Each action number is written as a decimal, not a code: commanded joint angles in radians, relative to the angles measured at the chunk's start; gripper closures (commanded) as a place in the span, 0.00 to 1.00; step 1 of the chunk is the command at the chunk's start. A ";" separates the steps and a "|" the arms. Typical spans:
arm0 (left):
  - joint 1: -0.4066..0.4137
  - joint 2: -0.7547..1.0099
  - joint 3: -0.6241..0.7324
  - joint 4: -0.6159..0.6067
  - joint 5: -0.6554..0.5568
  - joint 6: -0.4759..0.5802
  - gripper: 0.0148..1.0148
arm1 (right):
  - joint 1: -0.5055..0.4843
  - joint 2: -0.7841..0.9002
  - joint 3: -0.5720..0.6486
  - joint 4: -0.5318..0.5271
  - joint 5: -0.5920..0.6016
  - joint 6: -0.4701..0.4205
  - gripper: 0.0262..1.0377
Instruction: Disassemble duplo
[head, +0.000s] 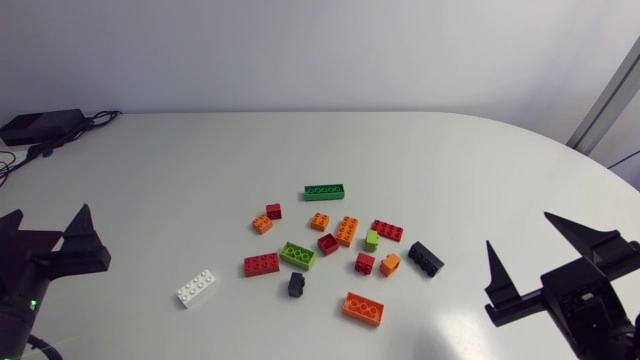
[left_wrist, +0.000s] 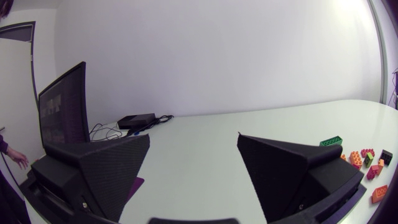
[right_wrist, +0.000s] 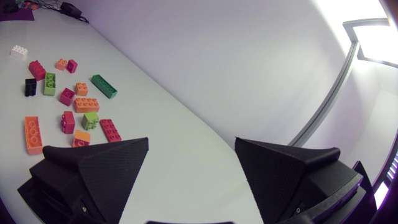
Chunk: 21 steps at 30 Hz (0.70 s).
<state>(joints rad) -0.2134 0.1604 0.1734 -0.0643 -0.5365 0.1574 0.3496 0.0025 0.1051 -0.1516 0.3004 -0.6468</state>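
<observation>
Several Duplo bricks lie scattered at the table's middle: a long green brick (head: 324, 190) farthest back, a white brick (head: 197, 288) apart at the left, an orange brick (head: 362, 308) nearest the front, and a black brick (head: 425, 258) at the right. Red, orange and lime ones lie between them; whether any are joined I cannot tell. My left gripper (head: 48, 215) stands open and empty at the front left, far from the bricks. My right gripper (head: 520, 232) is open and empty at the front right. In the wrist views the left gripper (left_wrist: 194, 135) and the right gripper (right_wrist: 191, 140) hold nothing, with the long green brick (right_wrist: 104, 86) well ahead and to the side.
A black box with cables (head: 40, 125) sits at the table's back left corner, also seen ahead of the left gripper as a black box (left_wrist: 135, 121). The table's curved edge (head: 590, 160) runs along the back right.
</observation>
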 joint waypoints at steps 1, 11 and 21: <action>0.011 -0.007 -0.029 0.011 0.021 -0.036 0.03 | -0.012 -0.009 -0.058 0.034 -0.046 0.022 0.04; 0.085 -0.090 -0.176 0.189 0.171 -0.022 0.03 | -0.146 -0.006 -0.056 -0.005 -0.210 0.203 0.04; 0.146 -0.104 -0.176 0.166 0.440 -0.098 0.03 | -0.382 -0.009 -0.053 -0.026 -0.238 0.636 0.04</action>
<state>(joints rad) -0.0883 0.0643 0.0181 0.1009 -0.1120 0.0982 -0.0010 0.0025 0.0849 -0.1429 0.0654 -0.1390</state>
